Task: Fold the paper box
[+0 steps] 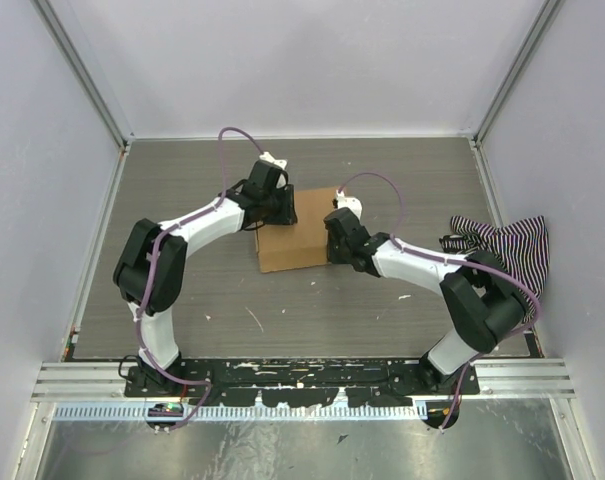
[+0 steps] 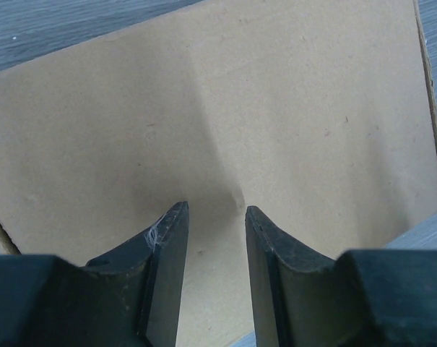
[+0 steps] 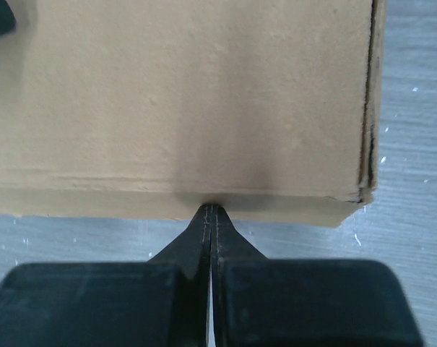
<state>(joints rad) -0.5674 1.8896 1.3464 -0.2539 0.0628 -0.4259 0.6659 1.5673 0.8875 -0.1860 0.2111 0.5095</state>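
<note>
The paper box point(image 1: 290, 235) is a closed brown cardboard carton lying flat in the middle of the table. My left gripper point(image 1: 285, 207) rests over its far left top, jaws open a little with nothing between them; in the left wrist view the gripper point(image 2: 217, 210) hovers on the box lid point(image 2: 225, 123). My right gripper point(image 1: 332, 232) is at the box's right side. In the right wrist view it point(image 3: 212, 208) is shut, empty, its tips touching the side wall of the box point(image 3: 189, 108).
A black-and-white striped cloth point(image 1: 507, 245) lies at the right edge of the table, beside the right arm's elbow. Pale grey walls enclose the table on three sides. A metal rail point(image 1: 302, 375) runs along the near edge.
</note>
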